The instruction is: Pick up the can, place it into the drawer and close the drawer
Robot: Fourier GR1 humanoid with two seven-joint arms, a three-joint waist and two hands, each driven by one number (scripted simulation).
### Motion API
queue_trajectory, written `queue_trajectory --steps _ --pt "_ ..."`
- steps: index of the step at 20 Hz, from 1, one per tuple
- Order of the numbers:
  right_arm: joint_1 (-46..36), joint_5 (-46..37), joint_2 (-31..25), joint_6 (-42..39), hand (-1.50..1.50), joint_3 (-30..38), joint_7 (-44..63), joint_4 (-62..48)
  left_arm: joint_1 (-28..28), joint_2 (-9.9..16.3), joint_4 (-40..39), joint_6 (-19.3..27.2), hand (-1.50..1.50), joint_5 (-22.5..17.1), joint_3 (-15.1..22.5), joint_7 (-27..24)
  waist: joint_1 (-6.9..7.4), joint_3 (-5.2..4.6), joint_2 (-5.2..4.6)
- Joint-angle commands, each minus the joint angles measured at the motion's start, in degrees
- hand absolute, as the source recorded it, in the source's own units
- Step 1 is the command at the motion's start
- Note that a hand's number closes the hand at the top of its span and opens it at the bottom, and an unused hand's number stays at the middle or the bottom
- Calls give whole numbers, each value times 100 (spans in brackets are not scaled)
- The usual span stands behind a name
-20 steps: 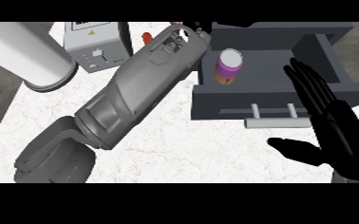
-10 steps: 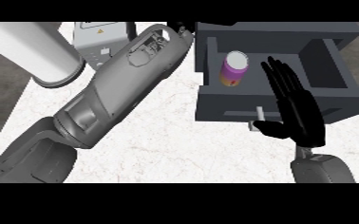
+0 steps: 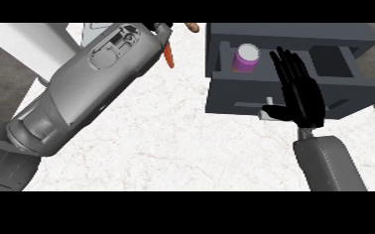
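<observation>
A purple can with a pale lid (image 3: 245, 59) stands upright inside the open dark grey drawer (image 3: 227, 96), near its left wall. My right hand (image 3: 299, 91) is open, fingers straight and pointing away, in front of the drawer's front panel beside the small light handle (image 3: 268, 101); its thumb lies close to that handle. My left forearm (image 3: 88, 89) stretches diagonally toward the upper middle, and only a dark bit of the left hand (image 3: 159, 26) shows at the picture's top, so its fingers are hidden.
An orange carrot-like object (image 3: 170, 54) lies by the left forearm near the drawer's left side. A pale cylinder (image 3: 33, 42) and a grey box sit at the upper left. White marbled counter (image 3: 176, 148) spreads below the drawer.
My right hand has moved left and inward, from the right edge to the drawer's front by the handle. The view has shifted, so the drawer and can sit slightly higher and further right.
</observation>
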State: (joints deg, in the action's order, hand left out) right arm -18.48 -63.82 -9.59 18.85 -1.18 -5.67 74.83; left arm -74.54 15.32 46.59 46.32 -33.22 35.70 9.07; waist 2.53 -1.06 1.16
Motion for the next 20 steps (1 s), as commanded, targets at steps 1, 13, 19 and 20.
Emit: queue_trajectory --steps 1,13,19,20 --pt "-229 -239 155 481 -150 112 -16 -1167 222 418 579 -84 -150 87 62 323 98 113 -104" --pt "-2144 -384 33 1718 -150 919 -160 -3383 1067 980 1625 -213 -150 198 38 574 263 120 -196" --pt "-3069 -555 -71 1988 -150 1160 5 -4431 1742 1166 2339 -151 -150 331 137 627 307 115 -194" --pt "-3171 -660 103 2319 -150 1132 49 -4637 1696 1126 2281 -101 -150 417 72 562 192 116 -205"
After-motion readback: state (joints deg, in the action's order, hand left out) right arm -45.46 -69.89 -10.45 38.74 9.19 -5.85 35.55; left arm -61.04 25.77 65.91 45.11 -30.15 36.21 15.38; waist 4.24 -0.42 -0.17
